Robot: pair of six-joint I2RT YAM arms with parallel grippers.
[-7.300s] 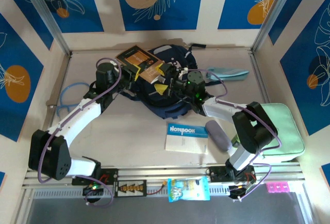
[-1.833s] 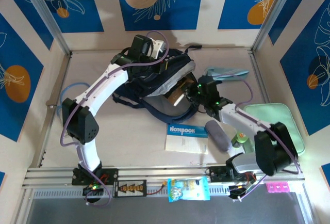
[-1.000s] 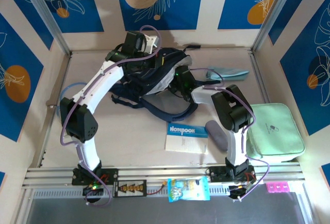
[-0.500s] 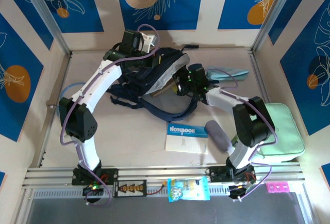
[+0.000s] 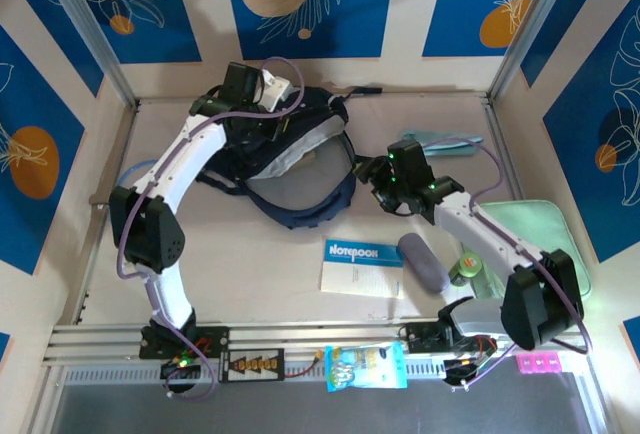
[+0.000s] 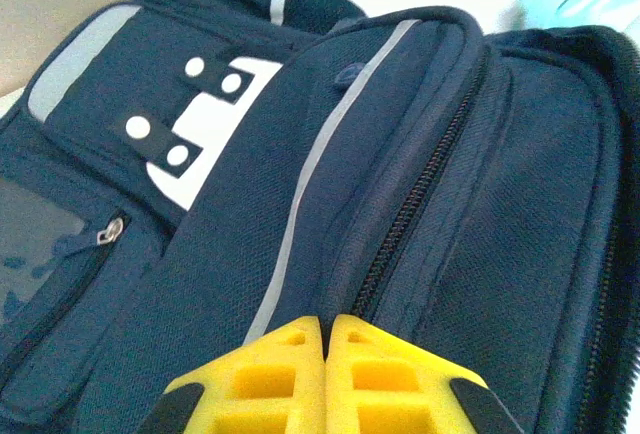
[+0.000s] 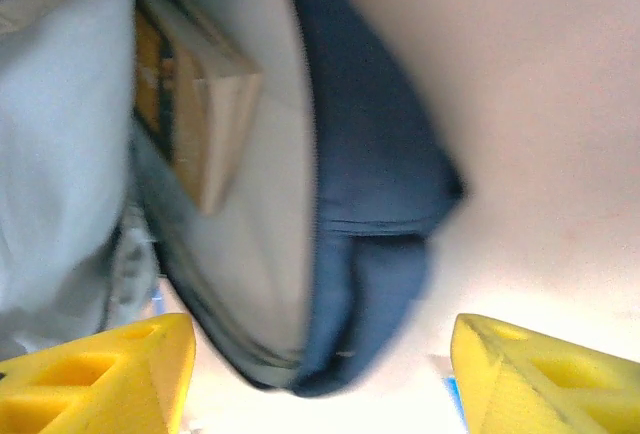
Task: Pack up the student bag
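Student bag: upper centre of top view, mouth gaping toward lower right.
L gripper fingers pressed together at the zip seam near bag top, prob. pinching fabric, can't confirm. R gripper spread wide, empty, just right of the mouth rim, not touching. Below the bag lies the notebook, bare table between; R arm nearer. Book-like item already inside.

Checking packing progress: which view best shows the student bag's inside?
Right wrist: it looks into the open student bag, a brown book against pale lining. Top external gives the whole bag, lining edge showing; left wrist, its navy outside.
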